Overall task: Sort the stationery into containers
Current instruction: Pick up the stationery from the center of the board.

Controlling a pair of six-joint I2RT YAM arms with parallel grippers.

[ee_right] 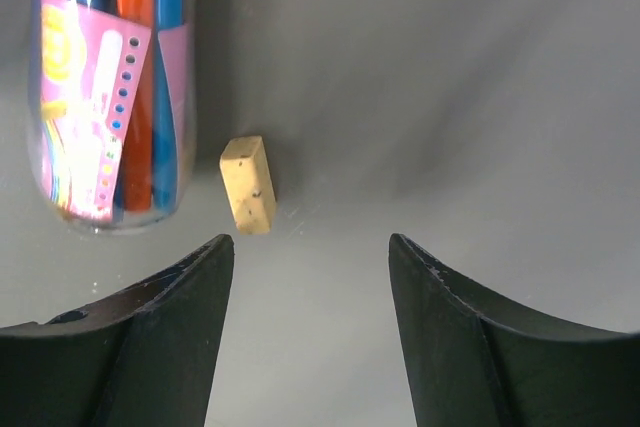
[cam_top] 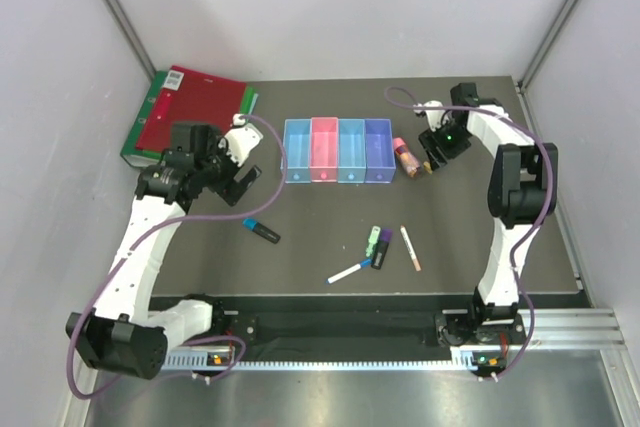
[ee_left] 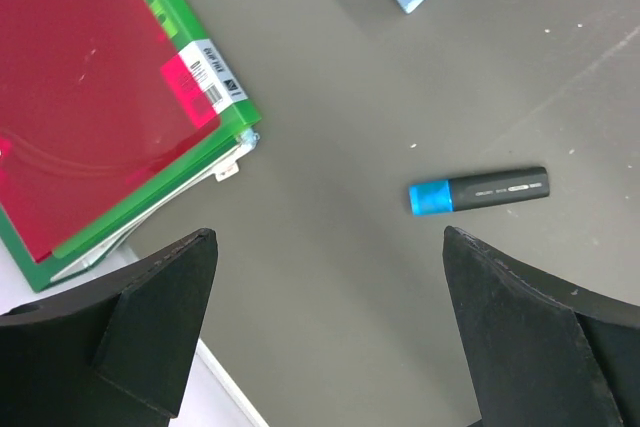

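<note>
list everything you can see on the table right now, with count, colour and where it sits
binders: two, red on green, far left corner
bins: four joined, light blue, pink, light blue, purple-blue, far centre
blue highlighter: one, blue cap, black body, alone, left of centre
purple highlighter: one, purple and black, near centre
green marker: one, green, just left of the purple highlighter
white pen: one, blue cap, nearest the arm bases
thin pen: one, pinkish, right of the purple highlighter
tube of pens: one, clear, pink label, right of the bins
tan block: one, beside the tube, apart from it
left fingers: black, open
right fingers: black, open
</note>
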